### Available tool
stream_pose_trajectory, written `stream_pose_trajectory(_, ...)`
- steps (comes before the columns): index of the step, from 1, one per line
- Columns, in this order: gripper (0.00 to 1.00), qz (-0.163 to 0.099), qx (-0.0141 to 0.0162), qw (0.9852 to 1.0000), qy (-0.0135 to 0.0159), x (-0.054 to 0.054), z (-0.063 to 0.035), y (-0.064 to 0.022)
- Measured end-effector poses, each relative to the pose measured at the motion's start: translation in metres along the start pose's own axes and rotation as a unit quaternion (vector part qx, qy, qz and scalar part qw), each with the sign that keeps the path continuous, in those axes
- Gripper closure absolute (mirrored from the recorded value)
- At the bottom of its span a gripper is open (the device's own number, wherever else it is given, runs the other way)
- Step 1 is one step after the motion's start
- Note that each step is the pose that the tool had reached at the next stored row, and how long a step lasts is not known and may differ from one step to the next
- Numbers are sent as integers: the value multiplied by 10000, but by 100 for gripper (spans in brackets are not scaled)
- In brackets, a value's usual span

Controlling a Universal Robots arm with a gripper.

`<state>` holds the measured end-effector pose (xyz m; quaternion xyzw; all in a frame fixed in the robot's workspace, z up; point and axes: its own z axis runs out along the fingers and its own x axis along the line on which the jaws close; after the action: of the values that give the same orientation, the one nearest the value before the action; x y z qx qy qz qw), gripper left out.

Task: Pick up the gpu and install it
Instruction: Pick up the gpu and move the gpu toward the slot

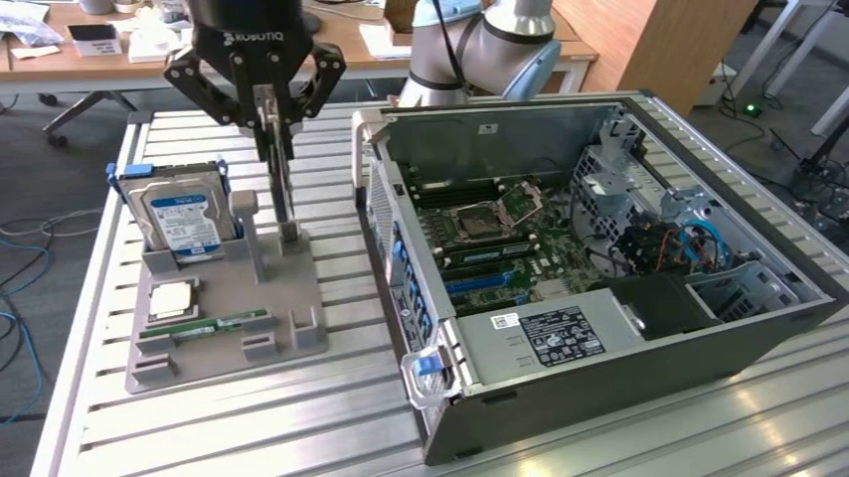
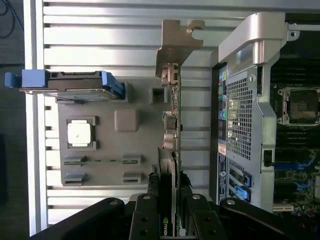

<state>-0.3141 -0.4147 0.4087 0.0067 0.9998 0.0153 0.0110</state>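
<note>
The gpu is seen edge-on as a thin upright card above the grey fixture tray, its lower end at the tray's slotted post. My gripper hangs straight over it, shut on the card's upper part. In the wrist view the gpu runs away from my gripper as a narrow green and black strip ending in its silver bracket. A black finger presses each face. Whether the card's lower edge still touches the post I cannot tell.
A hard drive with a blue label stands at the tray's back left. A processor and a RAM stick lie in front of it. The open computer case with its motherboard lies on the exterior view's right, on a slatted metal table.
</note>
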Motion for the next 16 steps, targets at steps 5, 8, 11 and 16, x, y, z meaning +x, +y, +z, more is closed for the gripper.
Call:
stream_pose_trajectory(5, 74, -1, 0, 10000, 0, -2, -102, 3)
stream_pose_trajectory(8, 74, -1, -1, 10000, -1, -2, -108, 3)
stream_pose_trajectory(11, 74, -1, 0, 10000, 0, -3, -109, 3)
stream_pose_trajectory(16, 74, -1, 0, 10000, 0, -3, -134, 4)
